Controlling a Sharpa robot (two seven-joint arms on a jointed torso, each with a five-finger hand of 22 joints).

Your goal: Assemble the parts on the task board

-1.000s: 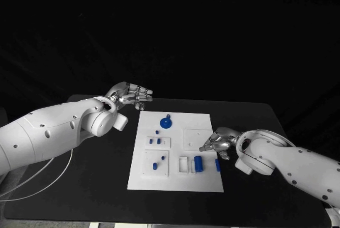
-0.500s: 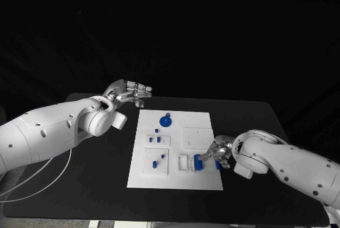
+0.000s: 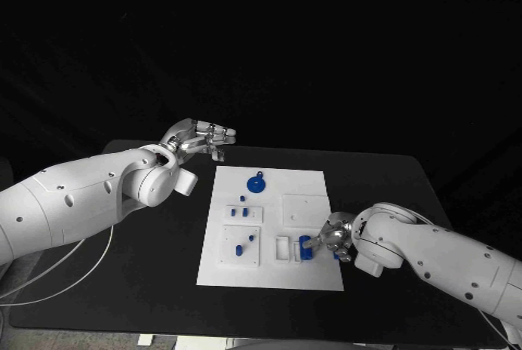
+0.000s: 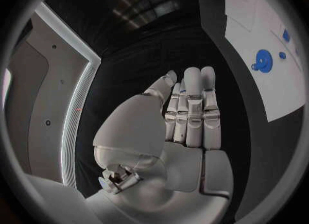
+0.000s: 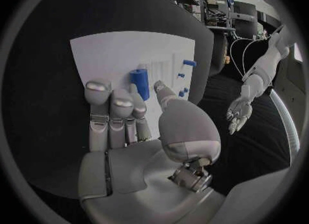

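Observation:
The white task board (image 3: 305,187) lies mid-table with several blue parts on it. A round blue disc (image 3: 256,185) sits near its far end, small pegs (image 3: 239,250) stand in the left blocks, and a blue cylinder (image 3: 305,249) lies on its side near the front right. My right hand (image 3: 335,236) hovers over the board's right front part, fingers stretched out and holding nothing. In the right wrist view its fingertips (image 5: 111,98) end just short of the cylinder (image 5: 139,78). My left hand (image 3: 202,139) hangs off the board's far left corner, fingers straight and empty (image 4: 190,112).
Black table (image 3: 142,274) runs all around the board. Its near edge lies close below the board and a white cable (image 3: 66,282) trails at the left. The left wrist view shows the board (image 4: 254,15) with the disc (image 4: 262,59).
My right hand has slid toward the front and left, from beside the board's right edge to over it by the blue cylinder. The left hand has barely moved.

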